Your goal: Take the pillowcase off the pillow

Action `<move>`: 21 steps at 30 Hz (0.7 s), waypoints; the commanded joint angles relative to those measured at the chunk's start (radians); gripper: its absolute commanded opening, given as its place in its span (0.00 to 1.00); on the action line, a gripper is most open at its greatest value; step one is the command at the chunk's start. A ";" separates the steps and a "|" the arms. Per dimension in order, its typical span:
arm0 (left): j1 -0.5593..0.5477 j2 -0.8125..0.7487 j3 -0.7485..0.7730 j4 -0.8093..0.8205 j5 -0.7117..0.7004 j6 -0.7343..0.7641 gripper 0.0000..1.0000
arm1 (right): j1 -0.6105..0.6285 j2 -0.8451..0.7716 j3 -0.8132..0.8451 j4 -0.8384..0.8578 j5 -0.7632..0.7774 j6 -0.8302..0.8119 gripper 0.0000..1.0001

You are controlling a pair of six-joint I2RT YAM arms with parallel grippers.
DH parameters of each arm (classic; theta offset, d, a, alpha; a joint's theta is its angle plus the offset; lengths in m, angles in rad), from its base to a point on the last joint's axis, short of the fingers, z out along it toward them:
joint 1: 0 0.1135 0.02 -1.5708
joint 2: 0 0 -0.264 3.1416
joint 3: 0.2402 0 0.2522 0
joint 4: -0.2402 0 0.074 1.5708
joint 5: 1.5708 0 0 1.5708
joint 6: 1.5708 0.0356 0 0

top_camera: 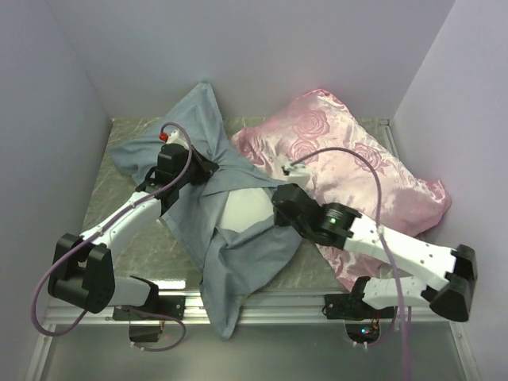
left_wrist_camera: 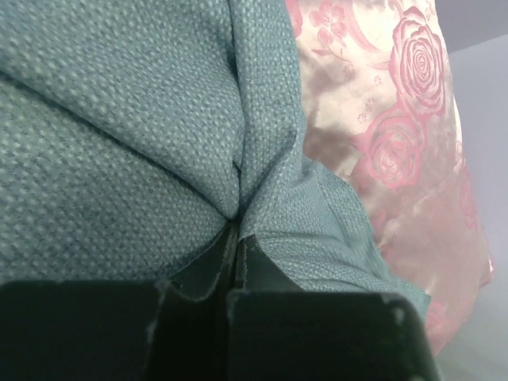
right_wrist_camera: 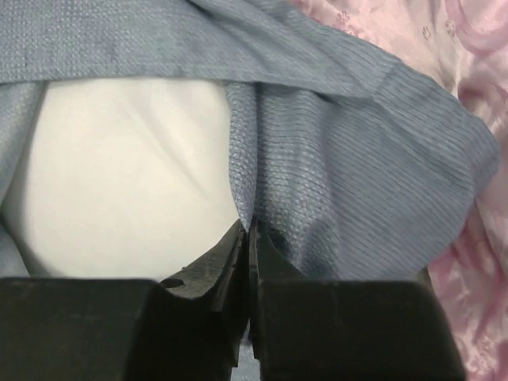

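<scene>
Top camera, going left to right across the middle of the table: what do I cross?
left gripper → bare white pillow → right gripper → pink rose cushion. The pillowcase spans the first three, so it is left out.

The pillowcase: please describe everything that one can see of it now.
The pillowcase is a soft woven cloth, showing grey-blue all over. It lies crumpled across the table, with one corner hanging over the near edge. A gap in the middle shows the white pillow inside. The left gripper pinches a fold of it; the right gripper pinches its edge beside the pillow. On the right it lies against the pink cushion.
</scene>
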 commanded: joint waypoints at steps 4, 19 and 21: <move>0.031 0.037 0.008 -0.104 -0.035 0.022 0.02 | 0.009 -0.234 -0.259 -0.072 0.015 0.199 0.06; 0.036 0.007 0.124 -0.257 0.005 0.103 0.28 | 0.024 -0.262 -0.658 0.268 -0.066 0.441 0.27; 0.014 -0.009 0.162 -0.297 -0.027 0.150 0.47 | 0.026 -0.259 -0.644 0.288 -0.072 0.406 0.46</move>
